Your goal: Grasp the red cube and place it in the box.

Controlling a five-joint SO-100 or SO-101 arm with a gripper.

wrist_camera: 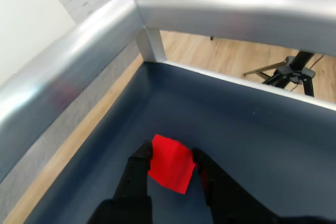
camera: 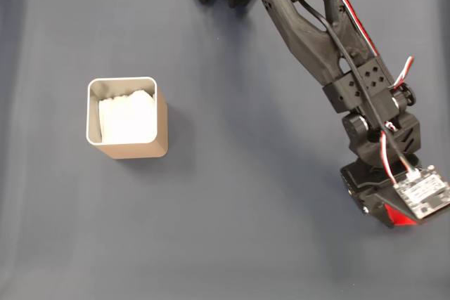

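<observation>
While the arm (camera: 330,40) stretches down from the far edge of the bench toward its right side in the fixed view, the pincer (camera: 394,212) sits low near the right edge, a little way in from the near right corner, and there it is: a sliver of the red cube (camera: 401,217) peeking out beneath the wrist's small circuit board (camera: 422,194). In the wrist view the picture is clearer, the red cube (wrist_camera: 171,163) sitting squarely between the two black fingers (wrist_camera: 137,174), one pressed to its left face and the other hard against its right, so the pincer (wrist_camera: 170,169) is clamped on the cube. Whether the cube rests on the dark blue bench (camera: 232,209) or is lifted just clear of it cannot be told. Over on the left half of the bench, well apart from the pincer, stands the box (camera: 127,117), upright, its thin pale rim framing crumpled white paper (camera: 128,119) inside. Beyond the fingers in the wrist view, a silver rail (wrist_camera: 220,9) runs along the bench's edge and turns a corner, with a wooden floor (wrist_camera: 226,56) and a black tripod (wrist_camera: 294,72) behind it.
</observation>
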